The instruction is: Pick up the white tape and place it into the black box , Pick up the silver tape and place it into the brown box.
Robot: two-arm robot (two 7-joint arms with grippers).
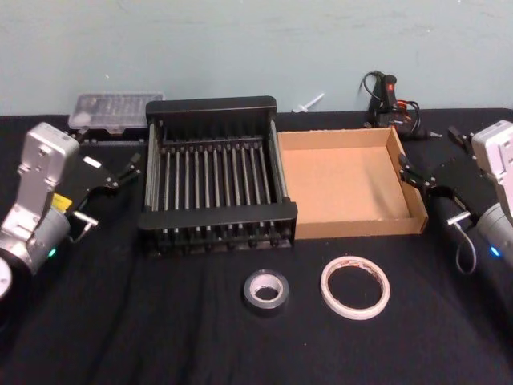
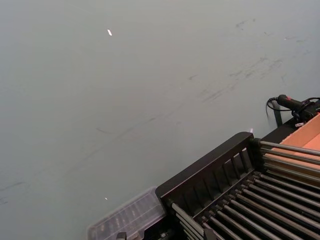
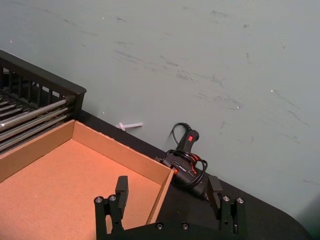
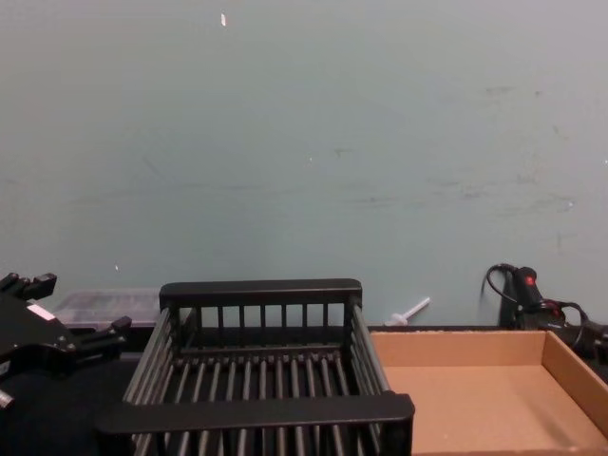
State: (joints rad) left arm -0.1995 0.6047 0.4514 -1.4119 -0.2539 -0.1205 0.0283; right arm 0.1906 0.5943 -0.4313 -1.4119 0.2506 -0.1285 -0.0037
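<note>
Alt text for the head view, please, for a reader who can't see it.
Two tape rolls lie untouched on a black table: silver tape left of white tape, with the black box and brown box behind them. The left gripper and right gripper hang open at the sides.

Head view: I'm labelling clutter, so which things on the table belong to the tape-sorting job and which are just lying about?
Job: white tape, silver tape, black box, brown box.

Lying about: clear plastic case, glue gun, small white plastic piece.
</note>
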